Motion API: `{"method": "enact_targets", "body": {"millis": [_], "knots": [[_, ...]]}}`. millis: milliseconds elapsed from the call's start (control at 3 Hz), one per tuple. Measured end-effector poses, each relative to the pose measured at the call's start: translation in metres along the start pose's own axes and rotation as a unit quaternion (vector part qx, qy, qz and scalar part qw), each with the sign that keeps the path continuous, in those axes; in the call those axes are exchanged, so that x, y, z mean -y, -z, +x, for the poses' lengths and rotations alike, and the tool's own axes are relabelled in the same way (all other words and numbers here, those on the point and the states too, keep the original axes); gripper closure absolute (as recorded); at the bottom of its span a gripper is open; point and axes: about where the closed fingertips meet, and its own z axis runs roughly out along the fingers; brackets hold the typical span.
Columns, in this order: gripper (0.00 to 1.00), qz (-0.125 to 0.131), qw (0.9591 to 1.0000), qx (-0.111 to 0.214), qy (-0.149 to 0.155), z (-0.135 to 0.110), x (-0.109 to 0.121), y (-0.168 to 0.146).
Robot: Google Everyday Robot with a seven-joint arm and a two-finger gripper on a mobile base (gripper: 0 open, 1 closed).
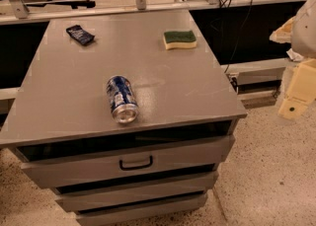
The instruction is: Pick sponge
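Observation:
The sponge lies flat at the far right of the grey cabinet top, with its dark green scouring side up over pale yellow foam. Nothing touches it. The cream-coloured arm and gripper show at the right edge of the camera view. The gripper is off the cabinet, above the floor, well to the right of the sponge and nearer the camera, and holds nothing that I can see.
A blue and silver can lies on its side near the front middle of the top, its open end toward the camera. A small dark blue flat packet lies at the far left. The cabinet has drawers below. A rail runs behind it.

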Motion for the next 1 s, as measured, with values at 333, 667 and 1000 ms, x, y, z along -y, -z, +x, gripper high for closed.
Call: {"method": "enact_targets", "body": {"millis": [333, 667, 1000], "knots": [[0.0, 0.0, 1.0, 0.0, 0.0, 0.0, 0.0, 0.0], [0.0, 0.011, 0.9999, 0.005, 0.003, -0.003, 0.005, 0.0], [0.0, 0.033, 0.9989, 0.032, 0.006, -0.013, 0.038, -0.024]]}}
